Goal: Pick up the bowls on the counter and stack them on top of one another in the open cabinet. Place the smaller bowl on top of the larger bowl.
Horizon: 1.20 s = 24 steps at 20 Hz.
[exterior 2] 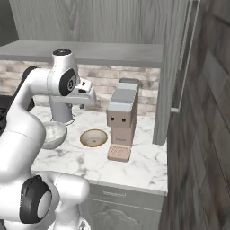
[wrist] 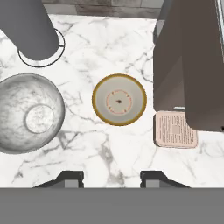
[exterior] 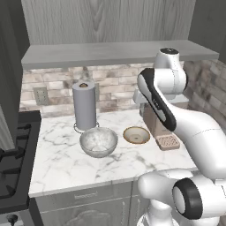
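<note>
It is a small kitchen with a brick wall at the back and a white marble worktop with grey lines in it. Up above is the open cabinet, and its grey shelf has nothing on it yet.

At the far left stands a grey paper towel roll. Just in front of it sits the larger bowl, deep and speckled. To its right, close by but not touching, is the smaller bowl, tan with a pale inside. Right of that stands a tall brown coffee machine with its pink drip tray.

The hand hangs high over the worktop, looking down. Its two fingers stand partly apart and hold nothing.

So no bowl has been picked up. I think the big bowl should go first, since it belongs underneath. The hand would need to slide left, drop down and pinch its rim.
</note>
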{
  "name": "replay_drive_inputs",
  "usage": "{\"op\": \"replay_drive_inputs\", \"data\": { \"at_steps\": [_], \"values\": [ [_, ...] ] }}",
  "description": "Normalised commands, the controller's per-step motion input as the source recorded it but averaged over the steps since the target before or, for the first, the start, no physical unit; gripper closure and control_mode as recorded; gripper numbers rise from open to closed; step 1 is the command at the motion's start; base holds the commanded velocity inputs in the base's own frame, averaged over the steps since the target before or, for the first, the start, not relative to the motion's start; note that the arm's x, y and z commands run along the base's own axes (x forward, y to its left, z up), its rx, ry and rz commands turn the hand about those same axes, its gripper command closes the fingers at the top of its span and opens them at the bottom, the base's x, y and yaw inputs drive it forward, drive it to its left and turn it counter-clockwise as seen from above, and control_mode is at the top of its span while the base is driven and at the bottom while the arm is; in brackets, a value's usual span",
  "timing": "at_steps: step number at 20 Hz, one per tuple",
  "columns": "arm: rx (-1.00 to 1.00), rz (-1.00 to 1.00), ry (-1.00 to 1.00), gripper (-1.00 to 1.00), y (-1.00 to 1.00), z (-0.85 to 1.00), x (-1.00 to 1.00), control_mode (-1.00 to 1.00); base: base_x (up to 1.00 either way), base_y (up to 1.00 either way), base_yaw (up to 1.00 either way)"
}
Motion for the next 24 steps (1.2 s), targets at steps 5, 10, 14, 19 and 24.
{"op": "replay_drive_inputs", "data": {
  "at_steps": [5,10,14,19,24],
  "values": [
    [0.00,0.00,-0.03,-1.00,0.01,0.00,-0.15,-1.00,0.00,0.00,0.00],
    [0.00,-0.07,-0.01,-1.00,0.00,-0.01,-0.29,-1.00,0.00,0.00,0.00],
    [0.00,-0.13,0.00,-1.00,-0.05,-0.08,-0.27,-1.00,0.00,0.00,0.00],
    [0.00,-0.13,0.00,-1.00,-0.02,-0.08,-0.18,-1.00,0.00,0.00,0.00],
    [0.07,-0.14,0.00,-1.00,0.00,-0.19,-0.13,-1.00,0.00,0.00,0.00]
  ]
}}
